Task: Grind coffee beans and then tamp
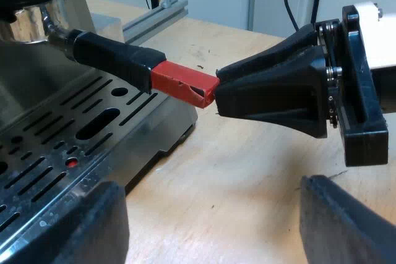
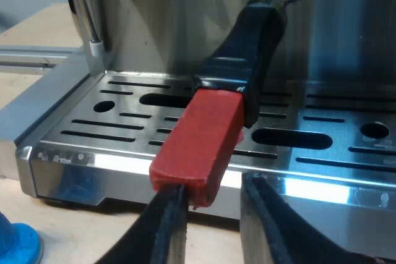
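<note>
**Count of items**

- One espresso machine (image 1: 31, 72), standing on the desk (image 1: 235, 171).
- One slotted metal drip tray (image 1: 55, 146) at the machine's front.
- One metal holder (image 1: 37, 20), locked into the machine's front above the tray.
- One dark handle (image 1: 117, 57) on the holder, projecting over the tray and past its edge. It ends in one red end (image 1: 182, 83).
- One blue item (image 2: 17, 245) on the desk beside the machine's base. It is partly seen and cannot be identified.
- One metal rail (image 1: 154, 13) lying on the desk beyond the machine.

**Grippers: two**

- Right gripper (image 2: 213, 199): level with the handle, tips at the very tip of the red end (image 2: 198, 134). The jaws are spread. One finger (image 2: 167, 227) lies against the red end. The other finger (image 2: 266, 221) stands apart from it with a visible gap.
- Left gripper (image 1: 210, 205): over the desk near the tray's corner, well apart from the handle. Its jaws are spread wide and hold nothing.
</note>
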Action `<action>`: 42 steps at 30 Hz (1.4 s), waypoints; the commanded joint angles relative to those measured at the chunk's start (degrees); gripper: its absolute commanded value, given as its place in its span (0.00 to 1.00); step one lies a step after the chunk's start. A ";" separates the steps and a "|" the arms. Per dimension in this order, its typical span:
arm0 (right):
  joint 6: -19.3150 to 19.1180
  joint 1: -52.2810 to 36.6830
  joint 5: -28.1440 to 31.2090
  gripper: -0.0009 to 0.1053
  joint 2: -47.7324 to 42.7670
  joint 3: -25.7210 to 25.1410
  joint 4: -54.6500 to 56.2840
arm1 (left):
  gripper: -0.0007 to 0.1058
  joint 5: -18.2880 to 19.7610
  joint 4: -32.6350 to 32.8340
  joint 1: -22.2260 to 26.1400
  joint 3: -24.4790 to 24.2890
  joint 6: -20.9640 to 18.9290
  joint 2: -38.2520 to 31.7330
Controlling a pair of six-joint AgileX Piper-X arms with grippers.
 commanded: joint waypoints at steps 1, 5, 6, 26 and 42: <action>-0.89 -1.06 1.97 0.24 0.01 -0.31 -1.26 | 0.58 0.88 -0.66 -0.30 -0.11 0.30 0.08; -0.89 -1.24 7.32 0.24 0.01 -0.37 -1.46 | 0.58 0.88 -0.66 -0.30 -0.11 0.30 0.08; -0.89 -1.45 9.11 0.24 0.01 -0.37 -1.70 | 0.58 0.88 -0.66 -0.30 -0.11 0.30 0.08; -5.09 -7.72 7.12 0.24 0.01 -0.97 -4.22 | 0.58 0.88 -0.66 -0.30 -0.11 0.30 0.08; -6.30 1.78 13.19 0.24 0.01 -0.97 3.05 | 0.58 0.88 -0.66 -0.30 -0.11 0.30 0.08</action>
